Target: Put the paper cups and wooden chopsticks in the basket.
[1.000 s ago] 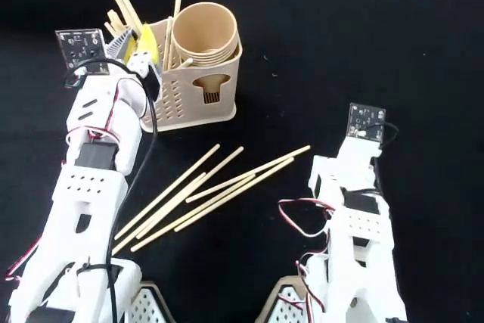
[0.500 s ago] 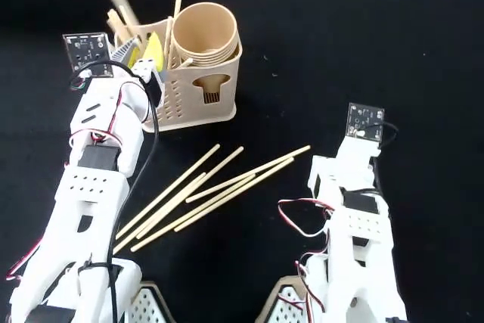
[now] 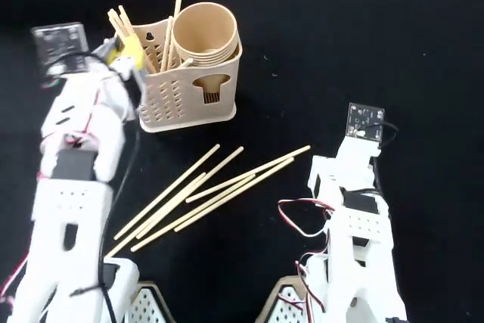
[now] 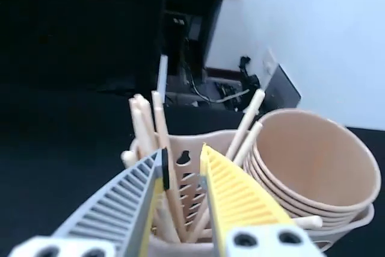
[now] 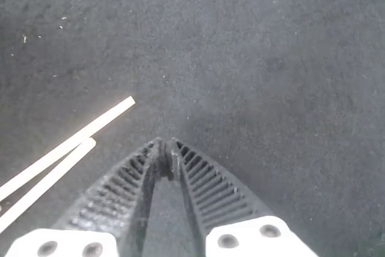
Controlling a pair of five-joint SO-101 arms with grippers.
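left claw (image 4: 182, 150), slightly spread round pale wooden chopsticks (image 4: 157, 118) at 9 o'clock in beige perforated plastic basket (image 3: 189, 100), should lift straight out without snagging; right claw (image 5: 165, 151) pressed together.

Robotics lab, black-covered table (image 3: 378, 51), tangled cables (image 4: 210, 91) behind, white wall (image 4: 313, 28)

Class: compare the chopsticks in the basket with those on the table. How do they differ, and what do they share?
The basket chopsticks stand tilted upright; the table chopsticks lie flat. The basket chopsticks are bunched beside the cups; the table chopsticks are spread loosely. Both are pale wooden sticks.
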